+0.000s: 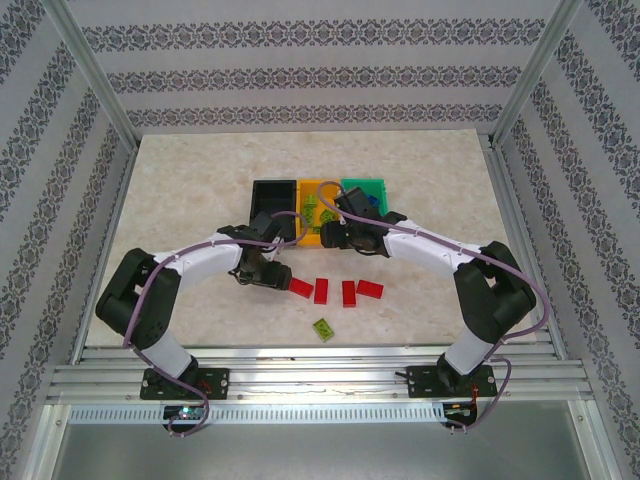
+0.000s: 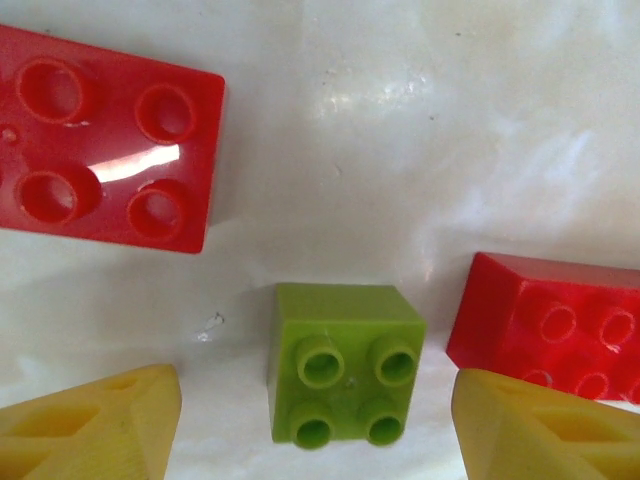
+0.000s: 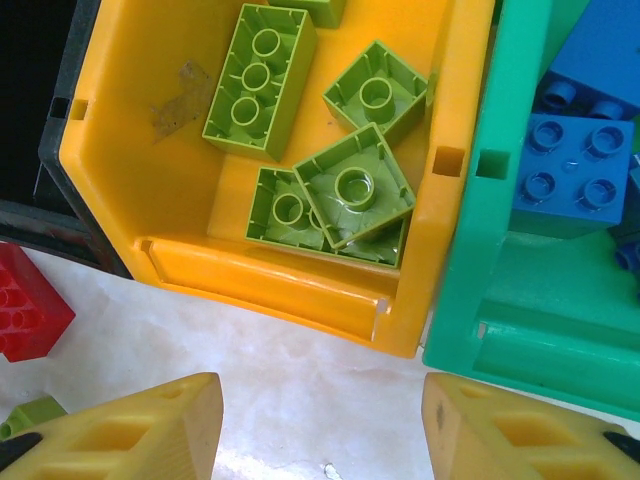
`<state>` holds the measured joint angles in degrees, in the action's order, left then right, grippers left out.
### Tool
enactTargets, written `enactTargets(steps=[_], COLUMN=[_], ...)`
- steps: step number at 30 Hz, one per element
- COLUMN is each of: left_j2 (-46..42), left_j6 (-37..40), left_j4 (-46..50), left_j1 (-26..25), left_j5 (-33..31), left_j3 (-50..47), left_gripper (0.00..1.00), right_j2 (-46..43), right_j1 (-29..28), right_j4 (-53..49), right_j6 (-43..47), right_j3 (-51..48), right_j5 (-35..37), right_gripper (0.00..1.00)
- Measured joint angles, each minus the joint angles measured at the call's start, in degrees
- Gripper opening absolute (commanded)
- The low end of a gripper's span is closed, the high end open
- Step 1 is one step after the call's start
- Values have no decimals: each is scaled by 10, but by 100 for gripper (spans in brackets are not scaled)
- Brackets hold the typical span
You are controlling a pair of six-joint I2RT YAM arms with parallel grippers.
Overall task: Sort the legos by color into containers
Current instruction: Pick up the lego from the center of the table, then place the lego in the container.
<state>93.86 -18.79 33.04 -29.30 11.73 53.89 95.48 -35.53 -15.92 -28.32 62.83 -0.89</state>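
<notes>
Sorting partway: lime legos (image 3: 340, 180) sit in the orange bin (image 3: 280, 290) ahead of the released right tool (image 3: 320, 410); red bricks (image 2: 100, 140) and one lime brick (image 2: 345, 360), framed by the released left tool (image 2: 318, 390), are unsorted.

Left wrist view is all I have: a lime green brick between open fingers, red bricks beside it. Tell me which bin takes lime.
Observer: Lime green plastic bricks already lie in the orange plastic bin, the middle one of three.
Operator: Give me its neighbours.
Observer: The green plastic bin on its right holds blue studded plastic bricks; the black plastic bin stands on its left.
Operator: Report the right hand.
Observer: The right hand hovers open and empty over the table, just in front of the orange and green bins.
</notes>
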Motion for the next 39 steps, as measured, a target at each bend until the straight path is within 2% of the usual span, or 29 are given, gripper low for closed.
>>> enactTargets(steps=[7, 10, 13, 21, 28, 34, 39], left_j2=[19, 19, 14, -7, -3, 72, 175], left_j6=[4, 5, 4, 4, 4, 5, 14], left_j4=[3, 3, 3, 4, 3, 2, 27], left_j1=[0, 0, -1, -1, -2, -2, -2], left_j5=[-2, -2, 0, 21, 34, 35, 30], left_j3=[8, 8, 9, 27, 127, 251, 369], left_gripper=[48, 36, 32, 31, 34, 40, 41], right_j2=[0, 0, 0, -2, -45, -96, -146], right_j1=[0, 0, 0, 0, 6, 20, 31], right_j4=[0, 1, 3, 5, 8, 9, 7], right_j6=[0, 0, 0, 0, -1, -10, -18], right_j3=[0, 0, -2, -9, -54, -108, -156], right_j5=[0, 0, 0, 0, 4, 12, 17], right_gripper=[56, 56, 56, 56, 56, 56, 56])
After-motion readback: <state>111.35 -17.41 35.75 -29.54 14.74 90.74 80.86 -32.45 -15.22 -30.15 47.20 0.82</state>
